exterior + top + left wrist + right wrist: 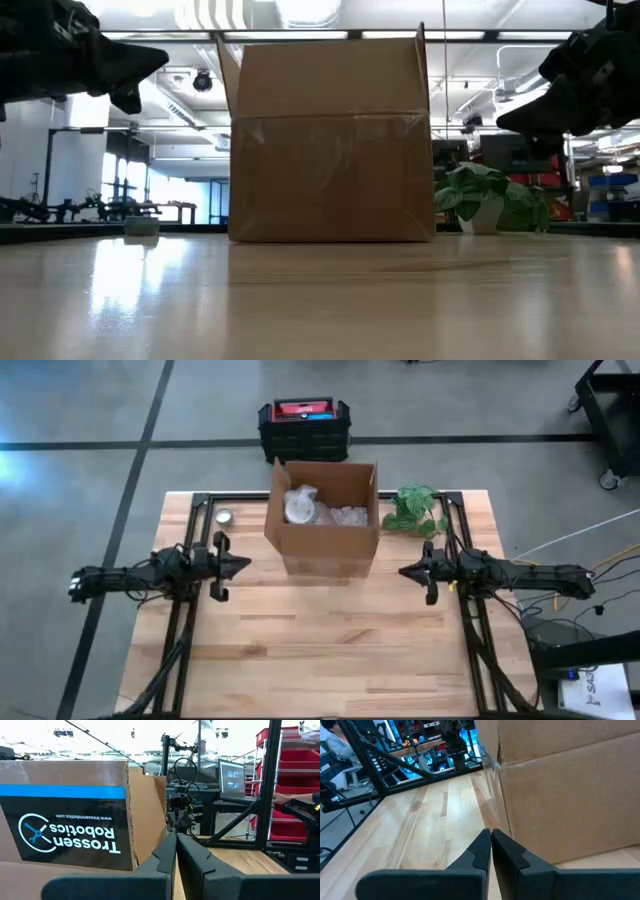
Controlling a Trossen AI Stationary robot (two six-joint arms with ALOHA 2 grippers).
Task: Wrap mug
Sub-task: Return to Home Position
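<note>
Inside the box (322, 542) sits the bubble-wrapped mug (300, 506); left gripper (244, 564) and right gripper (404, 572) both closed

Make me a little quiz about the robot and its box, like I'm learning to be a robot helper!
1. True or false: the bubble-wrapped bundle lies inside the cardboard box.
2. What stands beside the box on the right arm's side? A) a leafy plant B) a bottle C) a bowl
3. Fill in the blank: the left end effector and the right end effector both hold nothing, and their fingers are ____.

Key: 1 true; 2 A; 3 shut.
</note>
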